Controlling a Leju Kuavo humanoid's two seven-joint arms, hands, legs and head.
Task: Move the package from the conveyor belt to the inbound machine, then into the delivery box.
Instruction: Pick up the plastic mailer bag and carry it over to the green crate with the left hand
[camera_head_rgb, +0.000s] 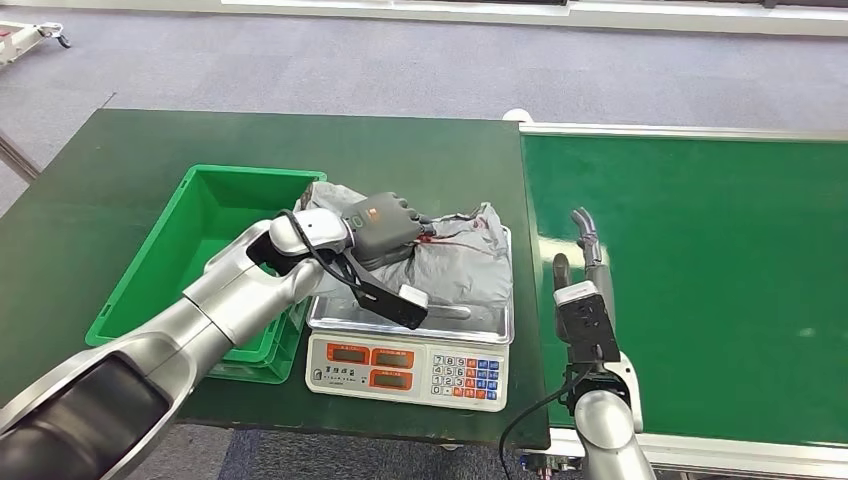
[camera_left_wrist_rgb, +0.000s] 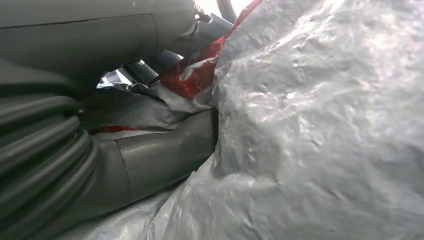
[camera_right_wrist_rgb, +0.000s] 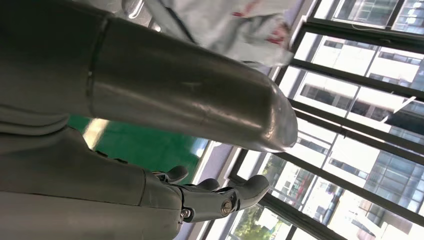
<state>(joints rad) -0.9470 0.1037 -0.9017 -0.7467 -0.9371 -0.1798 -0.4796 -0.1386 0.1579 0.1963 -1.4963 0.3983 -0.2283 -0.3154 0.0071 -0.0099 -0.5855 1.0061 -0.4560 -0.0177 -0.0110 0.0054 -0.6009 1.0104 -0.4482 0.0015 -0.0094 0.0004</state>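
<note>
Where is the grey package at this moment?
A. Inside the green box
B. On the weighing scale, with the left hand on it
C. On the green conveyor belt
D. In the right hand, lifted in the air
B. The head view shows the grey package lying on the scale, with the left hand on top of it; the green box holds nothing, and the right hand is open over the conveyor belt.

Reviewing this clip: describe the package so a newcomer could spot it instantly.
On the dark green table, right of the green bin, sits a white scale. The package is the crumpled grey plastic bag with red markings lying on its pan, under the left hand.
</note>
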